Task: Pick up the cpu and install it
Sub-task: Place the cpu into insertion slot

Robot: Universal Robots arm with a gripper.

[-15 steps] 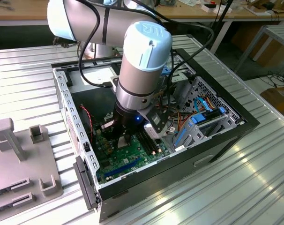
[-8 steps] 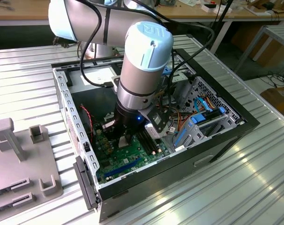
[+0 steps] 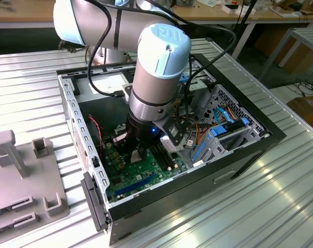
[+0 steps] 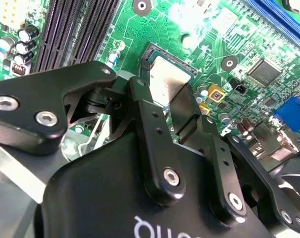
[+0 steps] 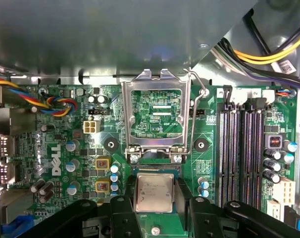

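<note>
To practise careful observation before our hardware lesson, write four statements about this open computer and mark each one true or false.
1. The metal socket cover is flipped open. True.
2. The cpu lies on the table outside the computer case. False: it is inside the computer case, at the socket on the motherboard, right at the pincer.
3. The motherboard is red. False: it is green.
4. The long memory slots are black. True.

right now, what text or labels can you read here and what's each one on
motherboard: white maker's mark, left unquoted; fine white print too small to read.
cpu: faint marking, unreadable.
gripper housing: white lettering, cut off at the edge.
</note>
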